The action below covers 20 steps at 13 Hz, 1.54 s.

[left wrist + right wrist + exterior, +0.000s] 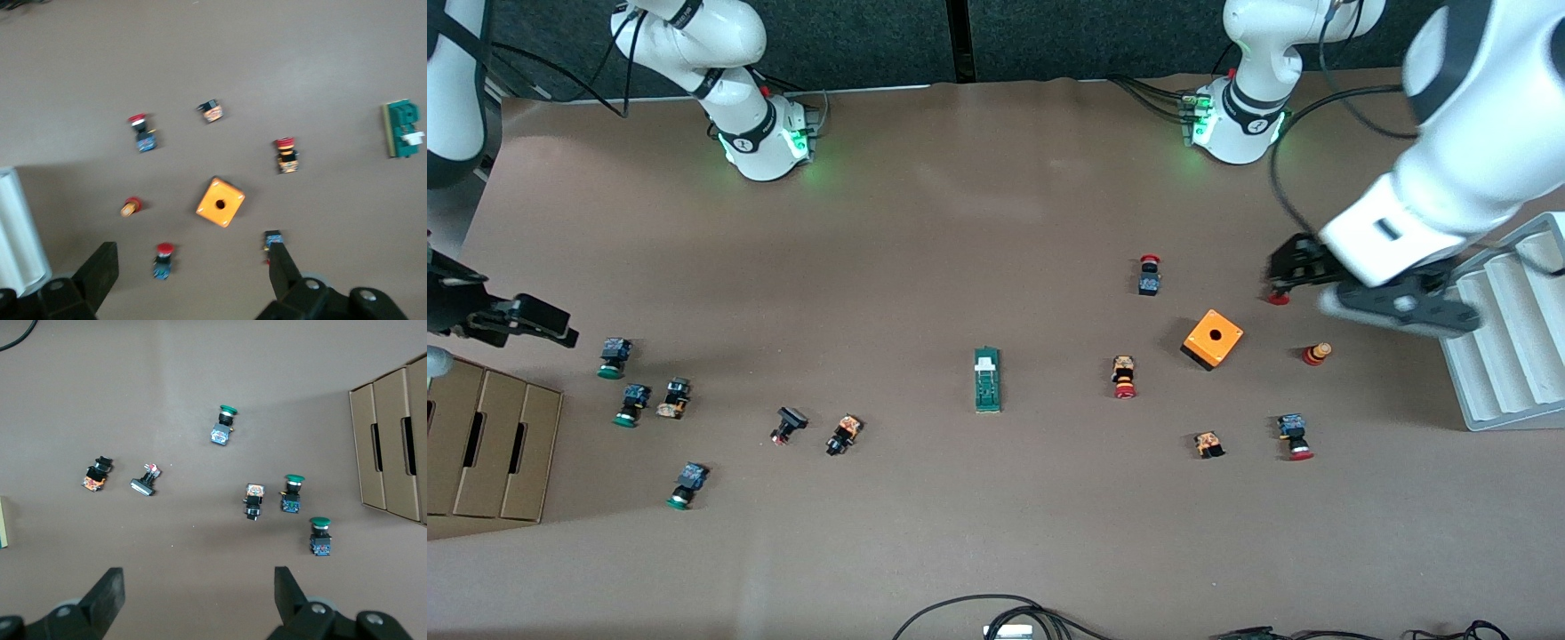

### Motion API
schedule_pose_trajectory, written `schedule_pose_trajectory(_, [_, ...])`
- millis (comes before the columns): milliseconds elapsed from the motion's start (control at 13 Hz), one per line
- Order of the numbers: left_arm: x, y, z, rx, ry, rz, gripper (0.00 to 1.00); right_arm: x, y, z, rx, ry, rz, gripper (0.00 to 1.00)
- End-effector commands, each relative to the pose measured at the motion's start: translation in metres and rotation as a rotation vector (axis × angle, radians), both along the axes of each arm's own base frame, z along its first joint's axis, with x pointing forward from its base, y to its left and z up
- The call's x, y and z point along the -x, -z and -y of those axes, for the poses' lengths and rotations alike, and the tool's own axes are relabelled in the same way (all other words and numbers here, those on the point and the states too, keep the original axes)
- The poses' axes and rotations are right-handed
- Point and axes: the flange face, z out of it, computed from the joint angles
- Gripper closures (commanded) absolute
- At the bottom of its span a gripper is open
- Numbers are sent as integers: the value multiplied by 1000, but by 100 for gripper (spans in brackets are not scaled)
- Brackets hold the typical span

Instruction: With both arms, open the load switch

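The table (960,222) is covered with brown paper, and two white arms reach over it from their bases. At the left arm's end stands a white ribbed rack (1507,329), and at the right arm's end a brown cardboard box (489,453).

The left gripper (1285,283) hangs over the table near the rack, above a group of red-capped buttons and just beside the orange cube (1213,339). Its fingers (283,263) stand wide apart and hold nothing. The right gripper (547,322) hangs over the table edge near the cardboard box, beside the green-capped buttons (613,356). Its fingers (107,593) are also wide apart and empty.

The load switch (987,380) lies flat near the middle of the table, between the two groups of buttons and well apart from both grippers. Its long axis runs toward the front camera and away from it, so each arm meets one long side. The white sliding piece (985,361) is at the end farther from the front camera.

I judge that no approach has begun. The left gripper seems somewhat nearer to the switch than the right one. Each gripper has to travel toward the middle of the table, away from its own end.
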Motion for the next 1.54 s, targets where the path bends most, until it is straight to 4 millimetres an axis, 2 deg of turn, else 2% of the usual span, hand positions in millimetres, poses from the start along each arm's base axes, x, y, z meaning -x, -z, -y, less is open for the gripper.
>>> schedule_pose_trajectory(0, [40,-7,-33,-9,-49,-4,0,15,-1,1,4,8,-5,0])
schedule_pose_trajectory(230, [45,-2,-66,-9,-101,-4,0,11,1,-3,9,2,-24,0])
schedule_pose_trajectory(384, [48,-3,-74,-15,-115,-9,0,12,-1,-2,8,4,-21,0])
schedule_pose_trajectory(768, [49,-2,-77,-15,-118,-26,0,12,2,-4,0,1,-35,0])
schedule_pose_trajectory(998, [49,0,-96,-6,-154,-46,0,14,4,-2,3,0,-54,0])
schedule_pose_trajectory(1459, [49,5,-100,-9,-122,-77,0,13,5,-5,5,-5,-56,0])
